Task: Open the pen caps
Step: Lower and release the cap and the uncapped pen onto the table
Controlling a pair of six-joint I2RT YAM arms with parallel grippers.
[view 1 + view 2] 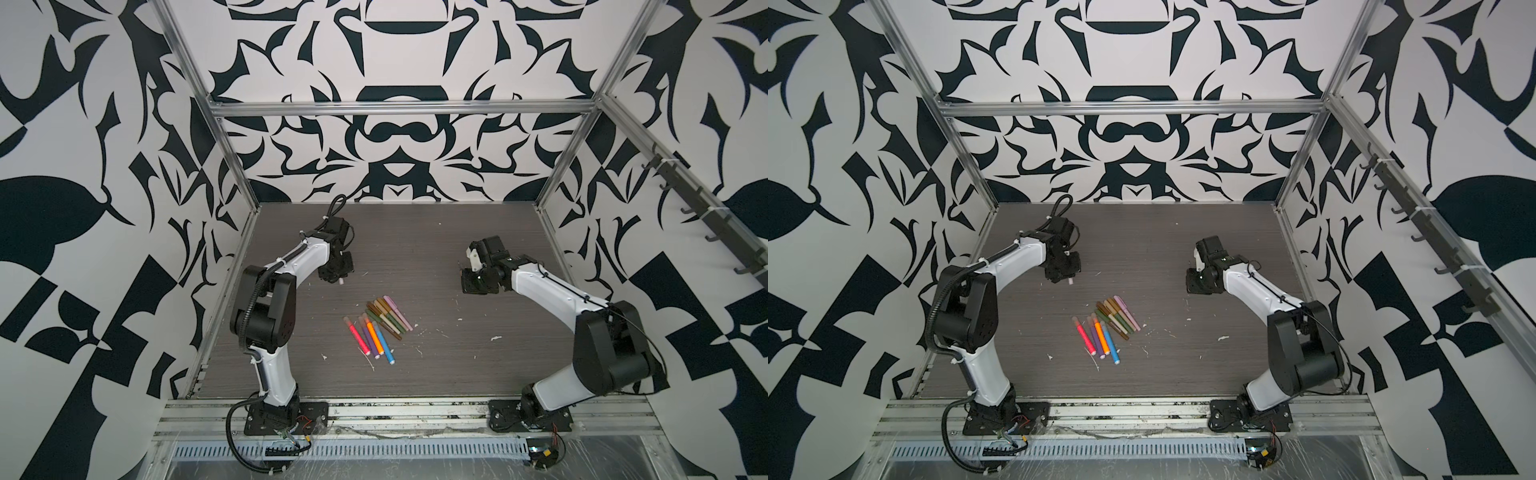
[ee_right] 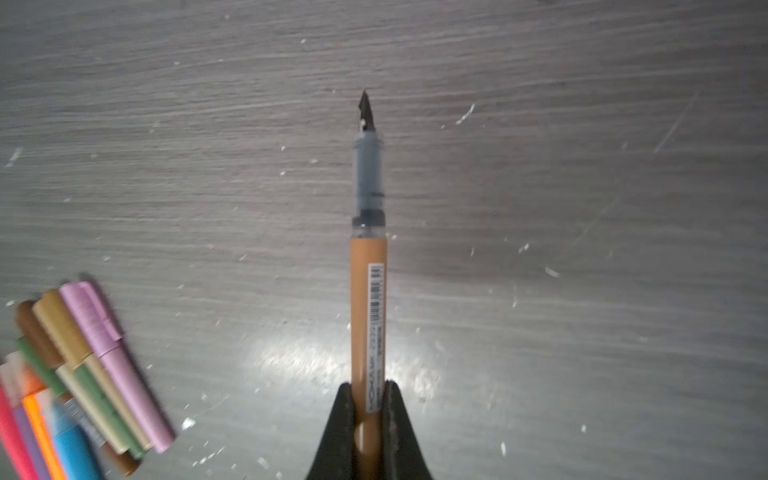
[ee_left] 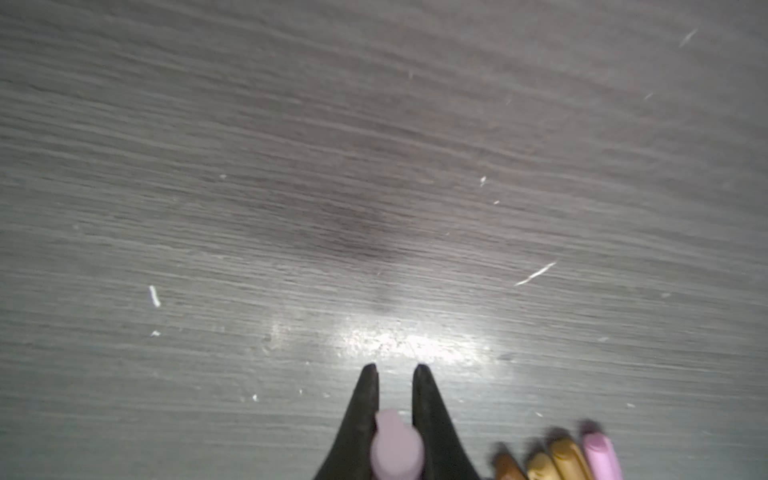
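Two arms stand over a grey wood-grain table (image 1: 436, 365), well apart, with a cluster of pens (image 1: 380, 326) between them and nearer the front edge in both top views. The left gripper (image 3: 395, 368) is clenched on a pale lilac-pink cap (image 3: 397, 449), which sits deep between the jaws and clear of the tabletop; in a top view the cap's end shows just below the gripper (image 1: 336, 274). The right gripper (image 2: 370, 384) is clenched on the rear of a tan pen (image 2: 368, 291), whose barcode label, clear collar and dark pointed tip (image 2: 365, 110) are exposed and uncapped, held above the table. In the cluster, four bright pens (pink, purple, orange, blue) lie side by side, and the thinner muted ones overlap just behind them. The lilac pen (image 2: 116, 365) at the edge of the cluster wears its cap. White flecks (image 1: 495, 338) dot the table.
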